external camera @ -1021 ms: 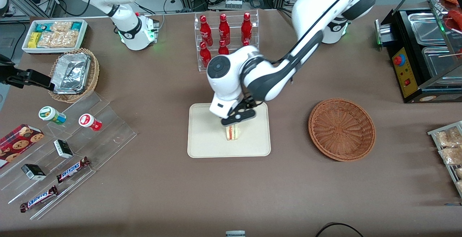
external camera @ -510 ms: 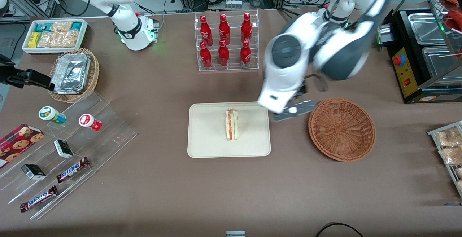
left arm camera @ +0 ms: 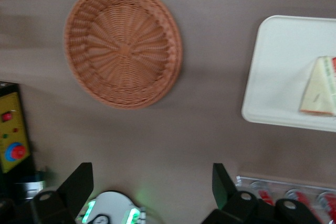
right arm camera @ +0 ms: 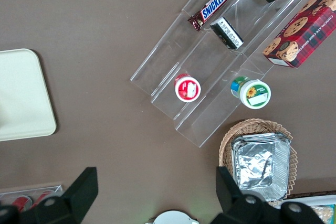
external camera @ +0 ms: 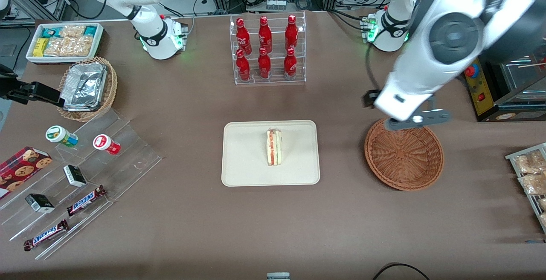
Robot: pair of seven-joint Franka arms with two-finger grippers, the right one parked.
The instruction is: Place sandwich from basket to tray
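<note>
Sandwich on the tray, arm raised by the basket.

The tray (external camera: pixel 239 173) lay mid-table, well apart from the basket (external camera: pixel 404 154) toward the working arm's end. The gripper (external camera: pixel 417 119) hung above the basket's rim, jaws spread wide and holding nothing. The sandwich (external camera: pixel 274 146) stood on the tray's middle.

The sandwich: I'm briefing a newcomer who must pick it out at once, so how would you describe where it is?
Find the flat cream-beige rectangular tray at the table's middle, nearer the front camera than the clear rack of red bottles. The small triangular white-bread sandwich stands on it alone, red and green filling showing. The gripper hangs open above the empty round reddish-brown wicker basket.
</note>
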